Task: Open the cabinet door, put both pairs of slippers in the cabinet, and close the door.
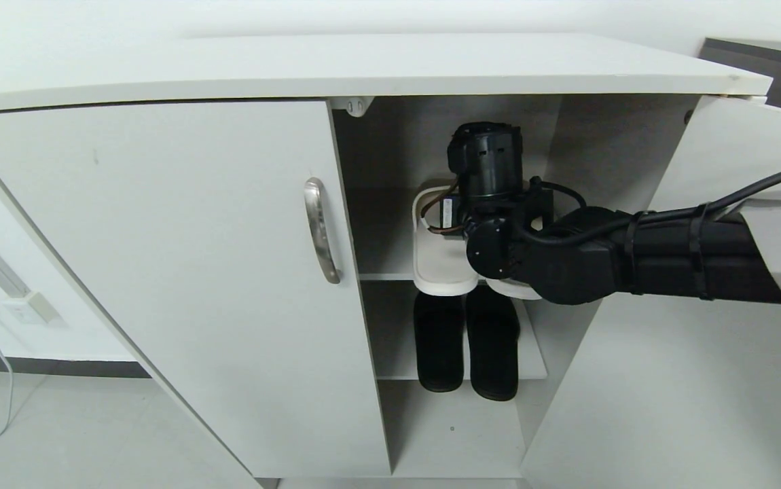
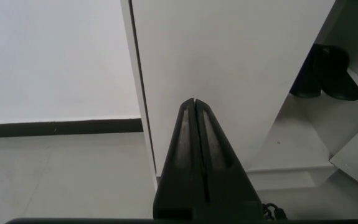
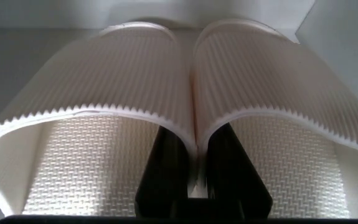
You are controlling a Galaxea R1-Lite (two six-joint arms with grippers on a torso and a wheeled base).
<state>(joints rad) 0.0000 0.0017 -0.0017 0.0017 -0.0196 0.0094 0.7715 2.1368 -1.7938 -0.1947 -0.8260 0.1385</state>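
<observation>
Currently, the right gripper (image 3: 194, 177) is clamping the adjoining straps of the white slippers (image 3: 185, 81), one finger inside each. That pair is sitting on the upper shelf (image 1: 380, 276) of the cabinet (image 1: 363, 68), heels overhanging; the black slippers (image 1: 465, 346) are lying on the shelf below. The right door (image 1: 669, 394) is standing open, the left door (image 1: 159, 272) closed. The left gripper (image 2: 194, 104), fingers pressed together and empty, is hovering before that door above the grey floor (image 1: 58, 435).
</observation>
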